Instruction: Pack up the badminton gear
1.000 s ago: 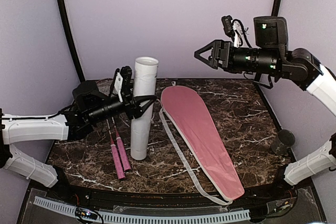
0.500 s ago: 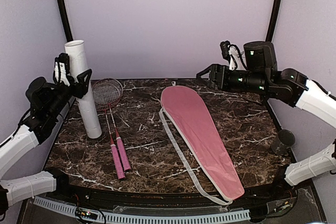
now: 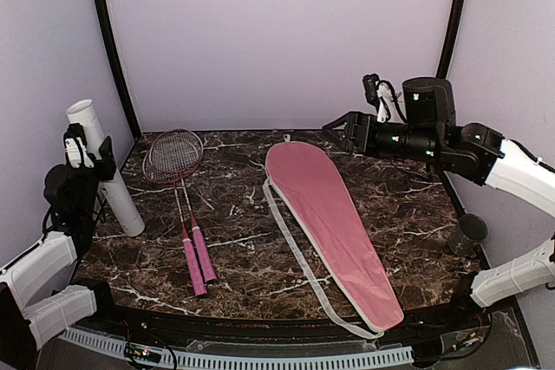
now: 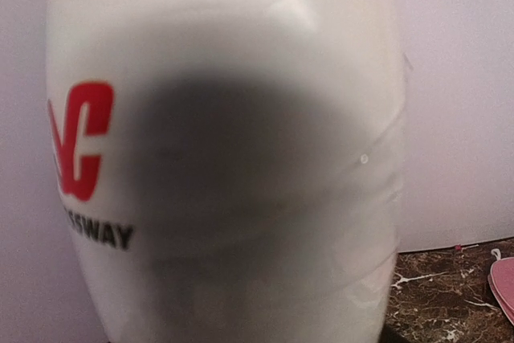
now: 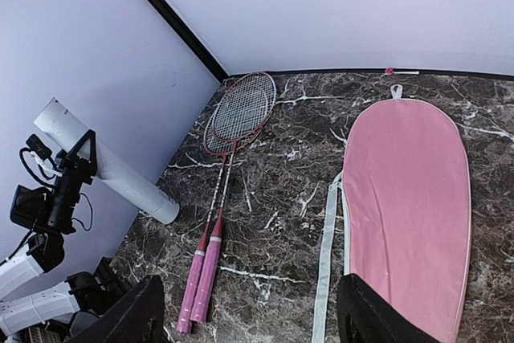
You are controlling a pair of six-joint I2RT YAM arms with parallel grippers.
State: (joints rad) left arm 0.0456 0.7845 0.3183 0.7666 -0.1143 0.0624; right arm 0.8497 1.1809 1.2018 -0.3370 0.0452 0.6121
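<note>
- Got the long white tube (image 3: 106, 171) way over at the far left, tilted, open top leaning toward the left wall and bottom end down by the left edge of the table (image 3: 408, 201). Can't tell if that end actually touches the marble or just hangs over it.
- Fills nearly the whole left wrist shot, with red and black lettering on its side.
- Clamped around the middle by the left gripper (image 3: 91, 156), jaws closed on the tube from both sides.
- Next over to the right, near the tube but not touching it: two red-framed rackets (image 3: 178, 184) lying flat, side by side. Heads overlapping toward the back wall, pink handles pressed together and pointing at the near edge.
- Then the pink racket-shaped bag (image 3: 334, 223), flat in the middle of the table, well apart from the rackets. Wide end at the back, narrow end toward the near right, pale strap (image 3: 290, 244) running along its left side.
- Right gripper (image 3: 345, 130) hanging in the air over the back right, past the bag's wide end, pointing left. Jaws spread wide apart, gripping nothing.
- All of it on dark marble with white veins.
</note>
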